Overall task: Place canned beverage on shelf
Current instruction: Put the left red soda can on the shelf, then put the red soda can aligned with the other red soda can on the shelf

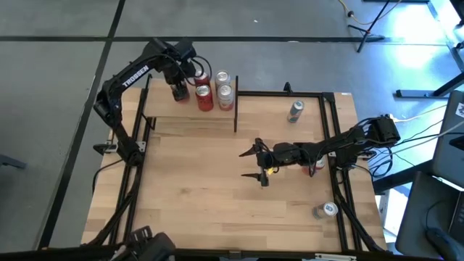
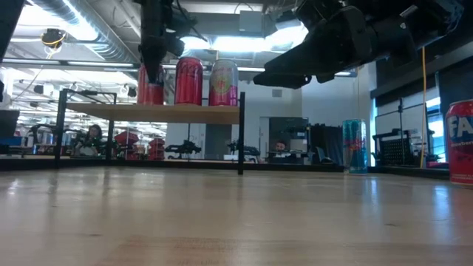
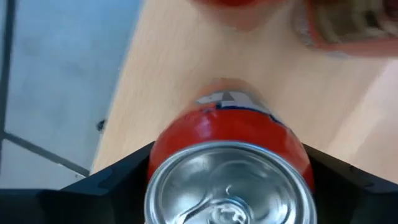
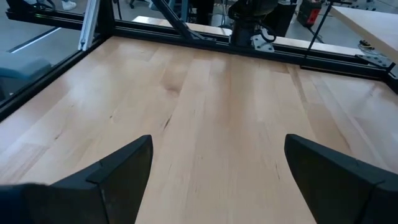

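The shelf (image 1: 190,116) is a small raised wooden board on black posts at the table's far left, and it also shows in the low view (image 2: 155,112). My left gripper (image 1: 179,92) reaches down over its far left part, shut on a red can (image 3: 230,134). Four other cans stand upright on the board: a red one (image 1: 205,99), a red one behind it (image 1: 201,78) and two pink ones (image 1: 223,85). My right gripper (image 1: 259,164) is open and empty above the middle of the table, and it shows over bare wood in the right wrist view (image 4: 217,168). My left gripper pinches the red can between its two fingers (image 3: 124,177), on opposite sides of the can's wall just below the top rim (image 3: 163,146). The fingers come from above, pointing down. The can stands upright, and its base (image 2: 150,101) appears to rest on the shelf board.
A grey-blue can (image 1: 295,110) stands at the table's far right. A red can (image 1: 313,168) stands under my right arm. A silver can (image 1: 324,210) stands near the front right. Black frame bars (image 1: 337,145) edge the table. There is bare wood between the shelf and the near edge.
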Controlling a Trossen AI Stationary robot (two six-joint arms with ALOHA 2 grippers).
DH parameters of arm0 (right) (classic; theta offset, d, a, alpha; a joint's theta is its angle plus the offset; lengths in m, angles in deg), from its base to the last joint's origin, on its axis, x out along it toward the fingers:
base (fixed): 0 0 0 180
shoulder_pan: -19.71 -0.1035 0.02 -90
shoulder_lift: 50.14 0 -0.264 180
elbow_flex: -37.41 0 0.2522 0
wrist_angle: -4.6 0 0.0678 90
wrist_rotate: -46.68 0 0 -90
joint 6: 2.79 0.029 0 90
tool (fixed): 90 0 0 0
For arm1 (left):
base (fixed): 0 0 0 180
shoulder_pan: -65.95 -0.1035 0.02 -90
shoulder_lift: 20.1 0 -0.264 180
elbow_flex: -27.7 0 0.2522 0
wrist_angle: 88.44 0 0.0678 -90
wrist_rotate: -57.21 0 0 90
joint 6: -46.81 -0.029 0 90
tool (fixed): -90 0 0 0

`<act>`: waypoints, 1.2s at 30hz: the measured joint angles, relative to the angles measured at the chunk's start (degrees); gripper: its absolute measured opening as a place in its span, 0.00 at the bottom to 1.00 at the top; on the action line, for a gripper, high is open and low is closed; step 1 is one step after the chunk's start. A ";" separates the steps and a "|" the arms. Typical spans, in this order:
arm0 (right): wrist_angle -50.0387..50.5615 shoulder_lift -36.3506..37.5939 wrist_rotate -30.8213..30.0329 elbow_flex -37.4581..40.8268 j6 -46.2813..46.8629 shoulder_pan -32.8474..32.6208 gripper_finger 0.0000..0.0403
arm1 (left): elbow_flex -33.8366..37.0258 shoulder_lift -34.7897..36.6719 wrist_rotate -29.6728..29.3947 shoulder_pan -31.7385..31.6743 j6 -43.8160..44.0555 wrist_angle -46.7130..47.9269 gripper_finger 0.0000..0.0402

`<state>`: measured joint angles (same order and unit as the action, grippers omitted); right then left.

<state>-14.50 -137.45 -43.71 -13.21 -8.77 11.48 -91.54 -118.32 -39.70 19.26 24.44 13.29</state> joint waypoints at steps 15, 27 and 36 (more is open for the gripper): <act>-0.26 0.00 0.00 0.00 0.05 -0.01 0.87 | -0.14 5.13 -2.15 -0.02 -3.79 -4.03 0.80; -0.50 0.00 -0.02 0.00 -0.36 -0.02 0.87 | -0.18 10.36 -2.69 1.66 -5.23 -13.29 0.80; -0.48 0.00 -0.57 0.00 -0.52 -0.02 0.87 | -0.23 19.33 7.05 7.14 4.05 -21.35 0.80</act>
<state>-14.98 -137.45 -44.28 -13.21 -9.29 11.46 -91.77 -98.99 -32.66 26.41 28.49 -8.06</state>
